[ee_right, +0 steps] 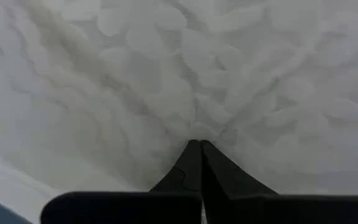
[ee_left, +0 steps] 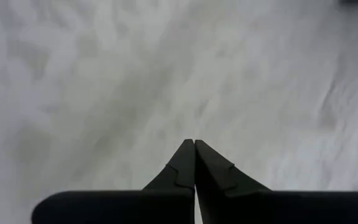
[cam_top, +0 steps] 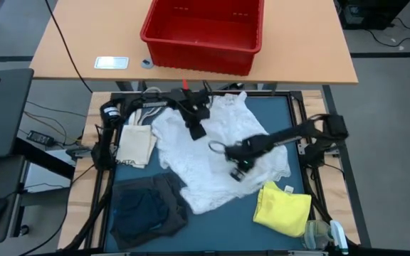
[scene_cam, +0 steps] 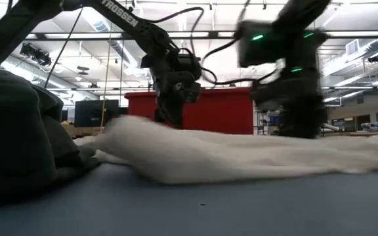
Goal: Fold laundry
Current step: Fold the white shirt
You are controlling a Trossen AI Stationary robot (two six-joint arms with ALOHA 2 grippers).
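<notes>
White lacy cloth (cam_top: pixel 208 153) lies spread in the middle of the table, its long way slanting from the far side to the near side. Both the left gripper (cam_top: pixel 196 131) and the right gripper (cam_top: pixel 235 173) are squeezed shut, poking down at it. They might just push the cloth into bumps.
</notes>
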